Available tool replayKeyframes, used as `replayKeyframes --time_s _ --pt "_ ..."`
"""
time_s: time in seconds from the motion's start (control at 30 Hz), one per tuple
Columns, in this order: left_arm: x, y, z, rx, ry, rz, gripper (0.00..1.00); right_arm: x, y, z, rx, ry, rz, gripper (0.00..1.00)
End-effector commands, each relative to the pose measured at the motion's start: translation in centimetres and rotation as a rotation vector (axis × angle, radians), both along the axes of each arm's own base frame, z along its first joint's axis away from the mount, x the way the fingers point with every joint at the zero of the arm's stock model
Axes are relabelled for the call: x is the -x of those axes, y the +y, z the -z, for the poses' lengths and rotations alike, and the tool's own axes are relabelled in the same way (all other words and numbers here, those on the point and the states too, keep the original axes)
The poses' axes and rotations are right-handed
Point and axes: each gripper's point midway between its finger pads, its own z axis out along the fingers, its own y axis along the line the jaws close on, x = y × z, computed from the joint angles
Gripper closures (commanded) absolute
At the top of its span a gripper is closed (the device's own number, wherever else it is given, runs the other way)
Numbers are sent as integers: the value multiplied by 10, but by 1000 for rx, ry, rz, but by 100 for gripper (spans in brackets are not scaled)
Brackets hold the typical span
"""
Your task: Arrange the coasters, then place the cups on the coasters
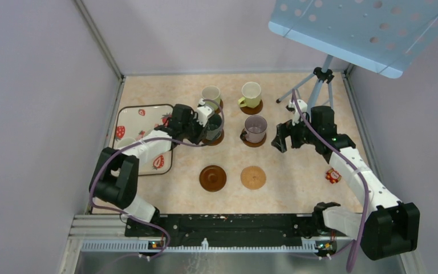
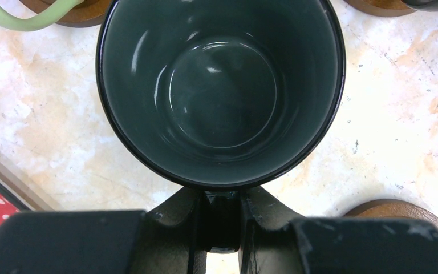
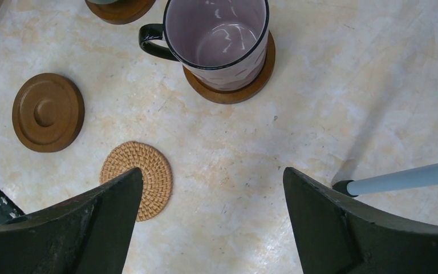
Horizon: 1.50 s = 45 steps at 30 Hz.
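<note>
Just left of centre in the overhead frame, hanging from the left gripper (image 2: 222, 220): the dark green-grey cup (image 2: 222, 97), pinched at its handle with the jaws closed tight on it. Upright, mouth up, handle pointing left toward the wrist. Glossy dark inside, black rim, nothing in it. Right at its lower edge in the overhead frame, peeking out: a dark brown coaster (image 1: 215, 140), hidden beneath the cup in the left wrist frame, so probably sitting about under the cup's base. Cannot tell whether touching. Likely calls for a straight lowering onto that disc, and falls to the left arm, the nearer one. Right of centre, hovering over the counter (image 3: 319, 103): the right gripper (image 3: 212, 174), spread wide and holding nothing, near the mauve cup (image 3: 217, 40) seated on its own disc. Along the top, two light green cups (image 1: 211, 93) (image 1: 251, 92), each on a disc. Toward the bottom, side by side and bare: a second brown coaster (image 1: 213, 177) and a woven tan coaster (image 1: 253, 177). At far left, a strawberry-print tray (image 1: 134, 123).
</note>
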Motion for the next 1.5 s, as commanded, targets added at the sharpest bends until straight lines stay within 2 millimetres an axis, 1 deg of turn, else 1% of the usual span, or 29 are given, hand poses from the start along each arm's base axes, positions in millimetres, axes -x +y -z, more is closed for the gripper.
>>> replayKeyframes --time_s 0.0,0.1,0.27,0.3,0.4,0.53,0.63,0.73,0.77,0.83,0.97,1.1,1.2,1.27,1.37,1.4,1.47 --pt "-21 -15 -18 74 -105 8 100 -9 -2 -2 -8 -30 14 8" --pt "-20 -15 -8 70 -88 10 100 -9 -1 -2 -8 -29 11 8" --pt "-21 -13 1 59 -88 -3 100 -7 1 -1 -16 -22 -3 8" --pt "-20 -12 5 54 -79 -1 98 -7 1 -1 -15 -22 -4 8" --pt "-17 -9 10 39 -64 -5 90 -8 1 -1 -11 -25 -2 8" --pt "-12 -7 9 31 -55 -2 75 -10 0 1 -5 -19 3 8" --pt "-7 -5 7 26 -49 8 58 -10 0 1 -6 -20 2 8" --pt "4 -2 6 10 -20 23 43 -10 0 0 -6 -22 1 8" --pt "8 -1 2 8 -19 29 29 -10 0 0 -5 -22 3 8" --pt "12 1 -6 4 -25 32 17 -10 0 0 -5 -21 3 8" --pt "17 10 -33 -20 -38 17 3 -10 0 0 -6 -22 3 8" --pt "27 24 -66 -90 -48 73 1 -9 1 -1 -7 -24 -7 8" --pt "38 42 -85 -124 -32 135 1 -7 3 -2 -16 -21 -23 8" --pt "38 60 -98 -125 -32 135 1 -6 4 -2 -21 -19 -29 8" --pt "37 95 -115 -112 -16 103 1 -5 5 -3 -24 -21 -36 8" --pt "34 107 -120 -120 -17 78 1 -5 5 -3 -25 -20 -36 8" --pt "29 128 -123 -161 -7 28 1 -4 6 -3 -27 -18 -40 8"
